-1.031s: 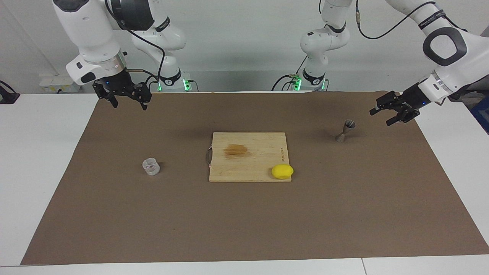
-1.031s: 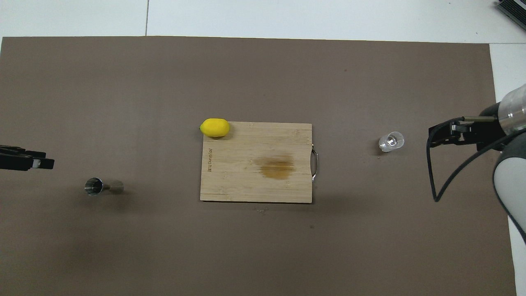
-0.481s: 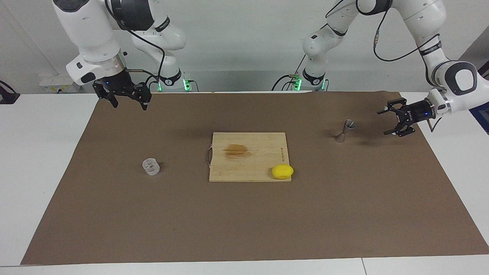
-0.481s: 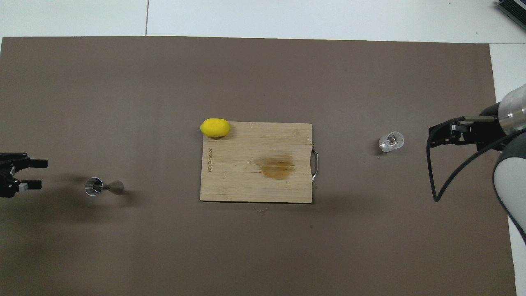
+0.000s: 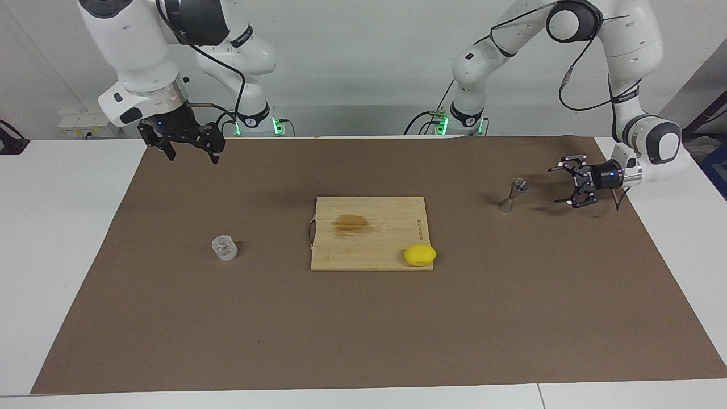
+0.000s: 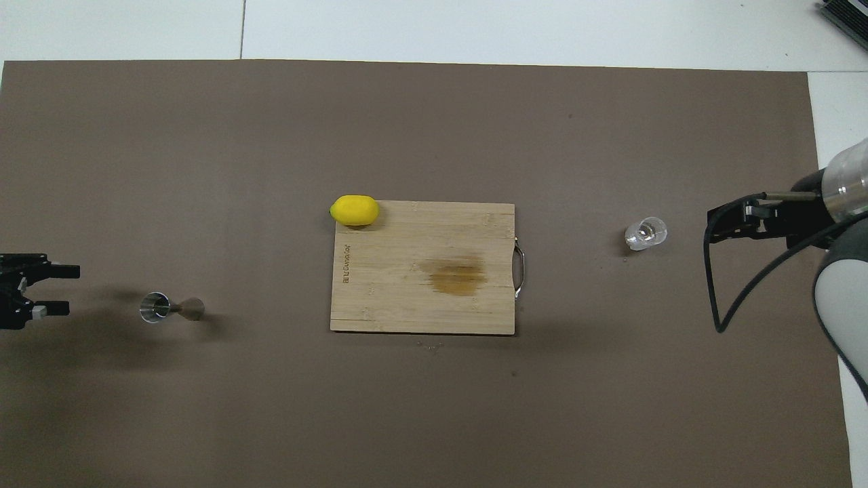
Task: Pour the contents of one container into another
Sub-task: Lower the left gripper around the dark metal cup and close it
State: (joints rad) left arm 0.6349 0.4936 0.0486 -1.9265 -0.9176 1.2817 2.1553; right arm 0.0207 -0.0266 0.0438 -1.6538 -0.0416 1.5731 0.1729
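- Your left hand (image 5: 559,184) is low over the brown mat (image 5: 363,329) at the left arm's end of the bench (image 5: 62,238), turned sideways with its fingers spread apart and pointing at the jigger (image 5: 513,194); it holds nothing and stands just beside the jigger, not touching it.
- The jigger stands upright on the mat, well apart from the cutting board (image 5: 369,233).
- Your clear cup (image 5: 225,247) sits upright on the mat toward the right arm's end, untouched.
- Your right hand (image 5: 190,150) hangs high above the mat at the right arm's end, fingers spread, empty, well apart from the cup.
- A lemon (image 5: 420,255) rests on the board's corner farthest from the robots, toward the left arm's end.
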